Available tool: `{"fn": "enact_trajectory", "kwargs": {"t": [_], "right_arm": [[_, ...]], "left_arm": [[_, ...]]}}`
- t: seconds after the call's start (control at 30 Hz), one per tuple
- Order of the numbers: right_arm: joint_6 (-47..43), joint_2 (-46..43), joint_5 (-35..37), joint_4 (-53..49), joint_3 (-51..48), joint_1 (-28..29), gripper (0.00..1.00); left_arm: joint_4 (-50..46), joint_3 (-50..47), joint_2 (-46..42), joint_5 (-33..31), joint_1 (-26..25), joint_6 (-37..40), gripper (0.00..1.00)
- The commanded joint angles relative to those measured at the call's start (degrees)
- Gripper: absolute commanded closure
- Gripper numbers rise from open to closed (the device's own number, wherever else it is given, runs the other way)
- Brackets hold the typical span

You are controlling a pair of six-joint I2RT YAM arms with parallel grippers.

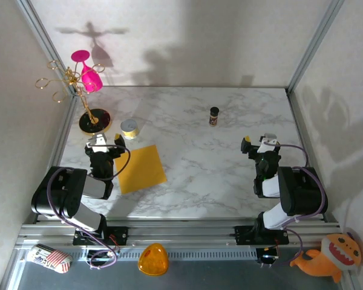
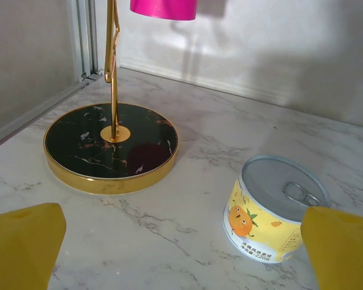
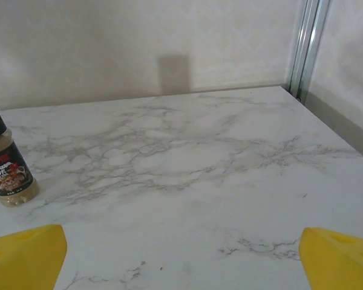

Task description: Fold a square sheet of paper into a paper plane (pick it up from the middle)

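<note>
On veined marble table (image 1: 218, 169), flat matte square sheet of paper (image 1: 140, 168).

White marble surface (image 1: 230, 181). Flat on it: square sheet of paper (image 1: 140, 168) front-left, yellow tin (image 1: 129, 127) beside black-and-gold stand base (image 1: 95, 121) behind it. Spice bottle (image 1: 214, 115) mid-back.
</note>
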Motion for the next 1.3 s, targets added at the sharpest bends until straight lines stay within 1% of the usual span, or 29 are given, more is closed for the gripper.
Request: {"fn": "enact_trajectory", "kwargs": {"t": [0.0, 1.1, 1.2, 1.27], "right_arm": [[0.3, 0.3, 0.6, 2.2, -0.3, -0.3, 0.01], [0.0, 0.3, 0.6, 2.2, -0.1, -0.1, 0.01], [0.3, -2.9, 2.2, -3.1, 1.3, 0.1, 0.01], [0.1, -6.5, 2.5, -7.2, 2.1, 0.2, 0.01]], "left_arm": [[0.3, 0.7, 0.2, -0.4, 0.1, 0.6, 0.01], [0.8, 0.4, 0.2, -0.5, 0.1, 0.5, 0.01], [1.6, -0.8, -1.7, -2.8, 0.3, -0.7, 0.01], [-2.0, -0.3, -4.8, -2.9, 0.3, -0.7, 0.01]]}}
